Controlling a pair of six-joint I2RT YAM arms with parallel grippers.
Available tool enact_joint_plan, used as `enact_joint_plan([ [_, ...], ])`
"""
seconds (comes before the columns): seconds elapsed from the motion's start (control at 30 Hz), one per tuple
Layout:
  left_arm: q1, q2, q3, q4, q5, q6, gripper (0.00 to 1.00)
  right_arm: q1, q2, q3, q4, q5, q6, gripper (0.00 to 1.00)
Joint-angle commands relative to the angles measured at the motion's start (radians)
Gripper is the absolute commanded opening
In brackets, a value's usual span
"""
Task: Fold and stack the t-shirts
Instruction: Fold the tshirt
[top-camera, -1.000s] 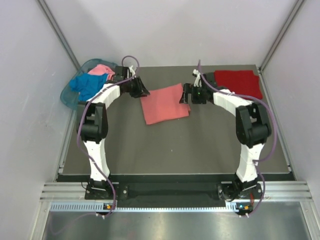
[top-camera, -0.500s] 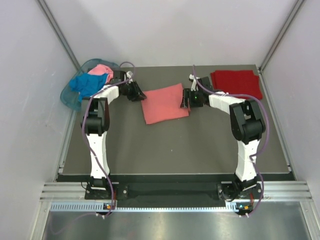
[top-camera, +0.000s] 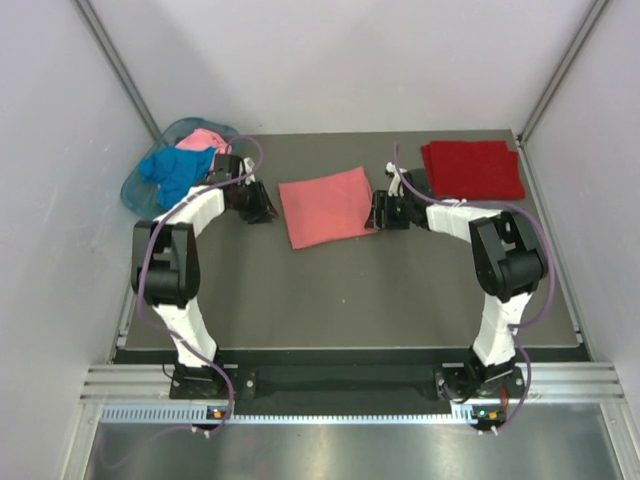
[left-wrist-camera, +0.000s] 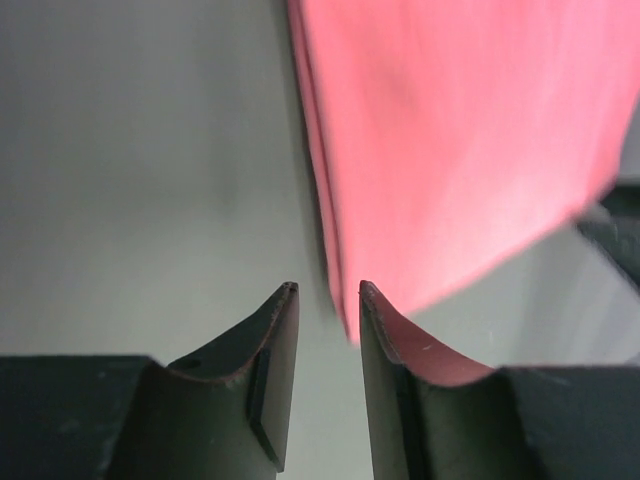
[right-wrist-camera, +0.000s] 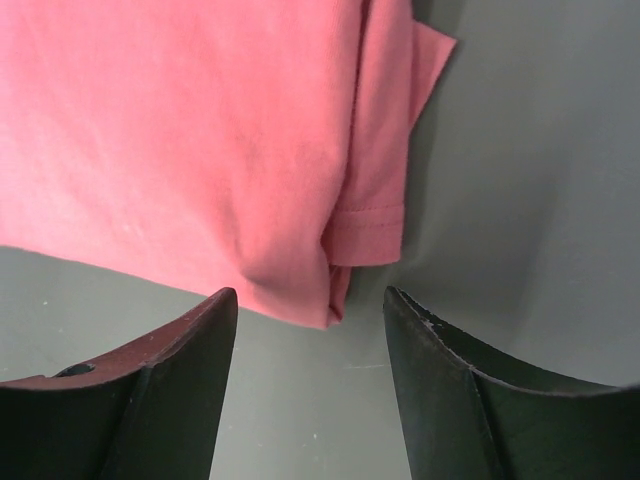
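Observation:
The salmon-coral t-shirt (top-camera: 325, 205) lies folded in a rough square on the dark table, between my two grippers. My left gripper (top-camera: 262, 206) stands just off its left edge. In the left wrist view, that gripper (left-wrist-camera: 328, 290) is open by a narrow gap with nothing gripped, and the shirt (left-wrist-camera: 450, 130) has a corner just past the right fingertip. My right gripper (top-camera: 380, 212) is at the shirt's right edge. In the right wrist view, it (right-wrist-camera: 310, 298) is open wide and empty, with the folded hem (right-wrist-camera: 365, 225) just ahead. The dark red t-shirt (top-camera: 473, 168) lies folded at the back right.
A translucent teal basket (top-camera: 133, 190) at the back left corner holds a bright blue t-shirt (top-camera: 172, 170) and a light pink t-shirt (top-camera: 205, 138). Pale walls close in the table (top-camera: 340, 300) on three sides.
Both grippers have drawn back toward me from the salmon shirt's far corners to its side edges. The right jaws have narrowed. The shirt lies flat where it was.

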Motion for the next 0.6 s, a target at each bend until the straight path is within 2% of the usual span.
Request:
enact_joint_plan([
  [0.0, -0.01, -0.099, -0.114, 0.116, 0.038, -0.008, 0.37, 0.01, -0.021, -0.039, 0.006, -0.028, 0.027, 0.61],
  [0.27, -0.01, -0.034, -0.191, 0.18, 0.171, -0.032, 0.38, 0.01, -0.031, -0.059, 0.02, -0.024, 0.058, 0.6],
  [0.57, -0.01, 0.008, -0.2, 0.176, 0.176, -0.012, 0.4, 0.01, -0.034, -0.068, 0.02, -0.036, 0.059, 0.5],
])
